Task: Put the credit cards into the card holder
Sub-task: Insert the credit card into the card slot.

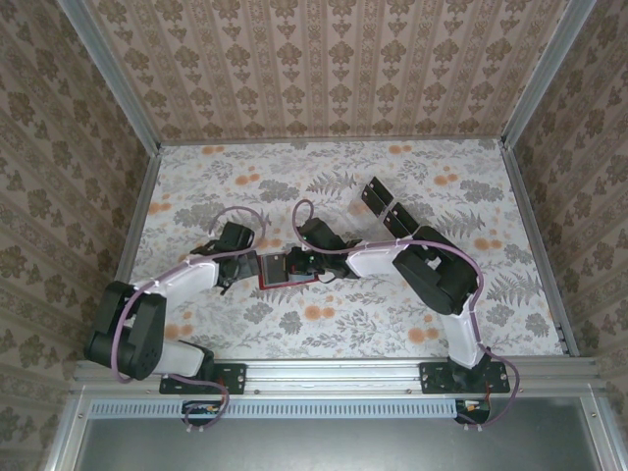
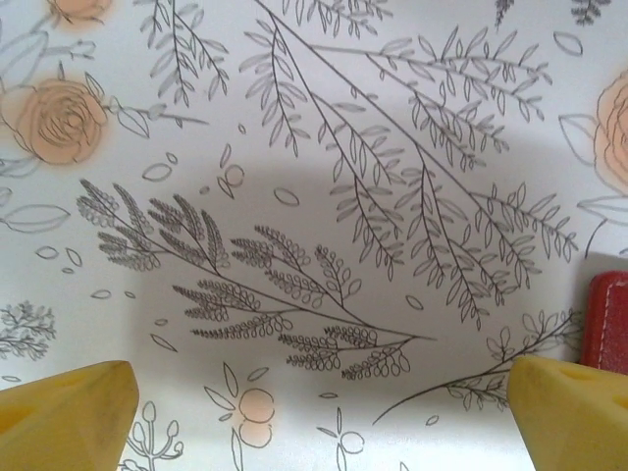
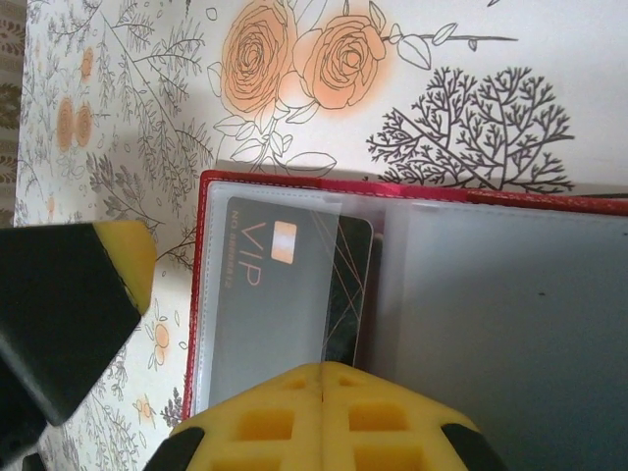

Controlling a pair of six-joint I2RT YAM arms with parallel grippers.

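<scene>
Right wrist view shows the right gripper [image 3: 228, 322] with its two yellow-tipped fingers [image 3: 324, 417] closed together over the card holder [image 3: 510, 294]. The card holder lies open and flat, its red border around greyish clear pockets. One credit card [image 3: 285, 285], black with the letters VIP, sits partly inside the left pocket. In the left wrist view the left gripper [image 2: 314, 422] is released, its fingertips [image 2: 69, 412] far apart above the bare table, and the red edge of the card holder [image 2: 608, 319] is just beside the right fingertip. From the top external view both grippers meet at the middle of the table [image 1: 196, 186], the left gripper [image 1: 245, 267] on one side of the card holder [image 1: 280, 277] and the right gripper [image 1: 302, 265] on the other. A second credit card [image 1: 376, 193] and a third credit card [image 1: 402, 218] lie further back, close together, well apart from the card holder.
</scene>
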